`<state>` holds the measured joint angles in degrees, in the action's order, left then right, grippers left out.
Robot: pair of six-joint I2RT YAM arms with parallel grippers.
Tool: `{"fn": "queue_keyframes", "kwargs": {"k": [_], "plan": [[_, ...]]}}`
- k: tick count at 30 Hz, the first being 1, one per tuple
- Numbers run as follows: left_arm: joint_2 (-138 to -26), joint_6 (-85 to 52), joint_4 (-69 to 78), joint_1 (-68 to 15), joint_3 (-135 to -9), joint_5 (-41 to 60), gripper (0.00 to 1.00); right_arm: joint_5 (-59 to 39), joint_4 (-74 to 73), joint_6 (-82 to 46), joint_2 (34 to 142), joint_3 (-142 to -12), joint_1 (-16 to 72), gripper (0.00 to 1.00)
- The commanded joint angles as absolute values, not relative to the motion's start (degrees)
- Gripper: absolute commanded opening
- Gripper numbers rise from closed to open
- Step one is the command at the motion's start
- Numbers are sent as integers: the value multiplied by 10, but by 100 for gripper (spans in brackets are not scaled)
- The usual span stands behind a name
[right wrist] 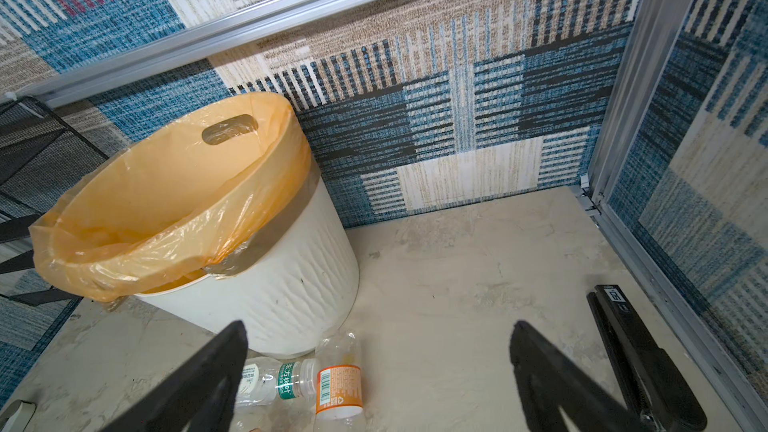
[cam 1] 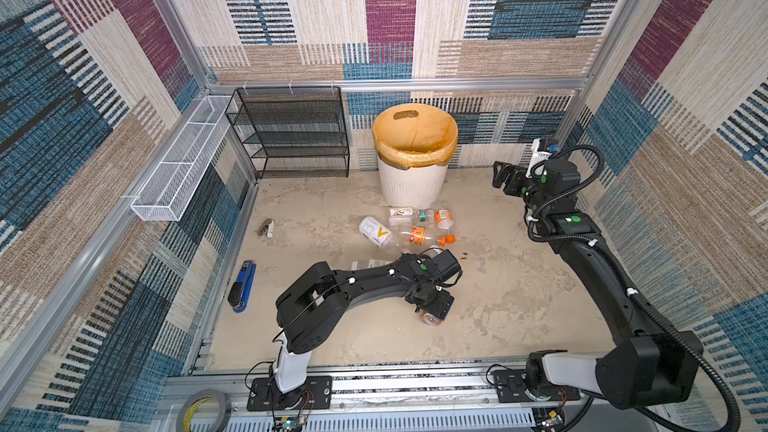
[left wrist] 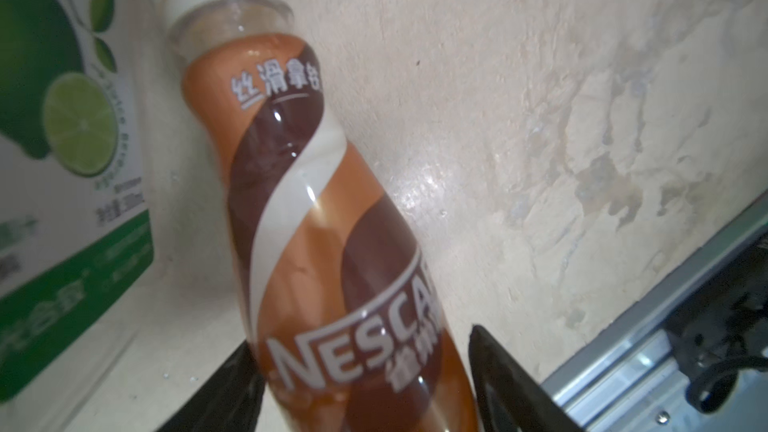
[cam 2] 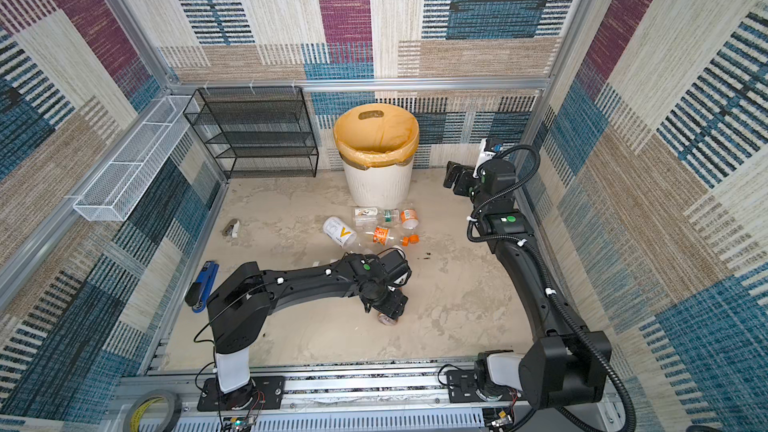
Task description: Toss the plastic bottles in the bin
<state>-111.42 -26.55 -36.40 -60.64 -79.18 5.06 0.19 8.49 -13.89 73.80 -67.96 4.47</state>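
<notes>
Brown-sleeved plastic Nescafe bottle [left wrist: 324, 222] with a white cap, lying on the desk [cam 1: 519, 284] around the middle of its front half, pinched across the lower body by the left gripper [left wrist: 359, 340]: jaws partly closed, both black fingers [left wrist: 498, 380] against the label. Looks taken across the round body because that is the narrowest hold on a bottle lying on its side, ready for the lift to the bin. Round white ribbed bin [cam 1: 415, 189], at the middle of the back edge, orange-yellow bag folded over the rim, likely to keep the mouth open for drops. Right gripper [cam 1: 500, 176] raised just beside the bin toward the back right corner, jaws wide apart and empty, probably parked clear of the left arm's path. Other clear plastic bottles [cam 1: 417, 236] with orange, green and white labels bunched just in front of the bin; lime-labelled bottle [left wrist: 62, 139] just beside the Nescafe one. Blue stapler [cam 1: 243, 286] near the left edge, black stapler [right wrist: 644, 367] by the right edge, black mesh shelf rack [cam 1: 291, 130] in the back left corner. Mottled beige stone-look top, stained in patches; aluminium-framed walls [cam 1: 390, 6] of blue, maroon and tan patchwork carpet.
</notes>
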Motion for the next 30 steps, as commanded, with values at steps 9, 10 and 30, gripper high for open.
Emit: {"fn": "queue_keyframes", "kwargs": {"k": [9, 10, 30], "plan": [[-1140, -204, -370, -602, -817, 60, 56, 12, 54, -149, 725, -642, 41, 99], [-1138, -201, -369, -603, -816, 59, 55, 14, 52, -148, 726, -635, 41, 99], [-749, -3, 90, -560, -556, -91, 56, -44, -7, -136, 710, -513, 39, 99]]}}
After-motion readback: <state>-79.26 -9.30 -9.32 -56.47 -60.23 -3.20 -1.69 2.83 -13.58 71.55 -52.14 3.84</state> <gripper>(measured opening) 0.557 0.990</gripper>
